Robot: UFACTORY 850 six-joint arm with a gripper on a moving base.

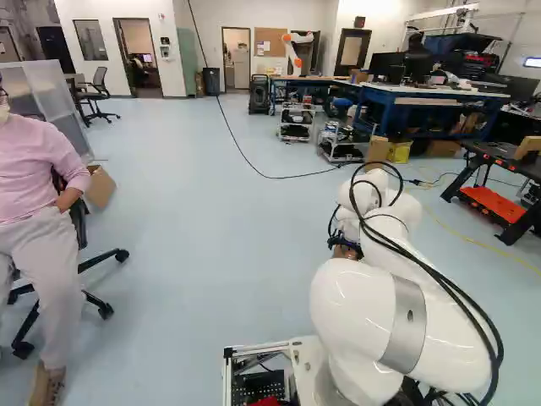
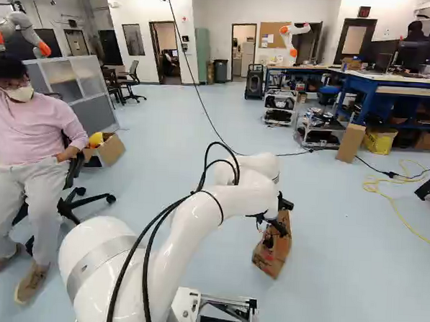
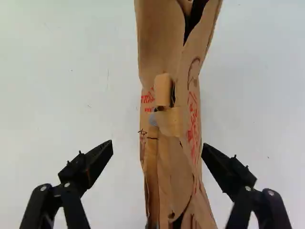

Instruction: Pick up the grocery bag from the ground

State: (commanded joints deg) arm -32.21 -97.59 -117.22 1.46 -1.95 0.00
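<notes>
In the right base view my gripper [image 2: 278,216] points down at the brown paper grocery bag [image 2: 275,252], which stands on the floor with red print on its side. The wrist view has the gripper [image 3: 157,143] wide open, one finger on each side of the narrow bag [image 3: 164,52]. Pale floor shows between each finger and the paper, so neither finger appears to touch it. The bag's top is creased and partly folded together, with a dark gap at one end. My arm hides most of the bag in the left base view.
A seated person [image 2: 39,137] is on an office chair left of the arm, beside an open cardboard box [image 2: 107,149]. Farther ahead are wheeled carts [image 1: 296,124], a blue workbench [image 1: 427,95] and another robot [image 1: 294,52]. A black cable and a yellow cord [image 2: 397,203] cross the floor.
</notes>
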